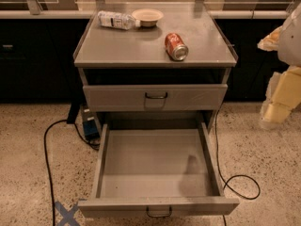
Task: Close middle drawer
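The middle drawer (157, 205) of the grey metal cabinet (155, 51) is pulled far out toward the camera. Its empty grey inside shows, and its low front panel carries a small dark loop handle (158, 213) at the bottom of the view. Above it the taller-fronted top drawer (155, 97) sits almost flush with the cabinet. The bottom drawer is hidden under the open one. My gripper (278, 102), pale yellow and white, hangs at the right edge of the view. It is to the right of the cabinet, higher than its top and apart from it.
On the cabinet top lie a clear water bottle (116, 20), a tan bowl (147, 17) and a red soda can (176, 46) on its side. Black cables (47, 149) run over the speckled floor on both sides. A blue tape cross (63, 213) marks the floor at front left.
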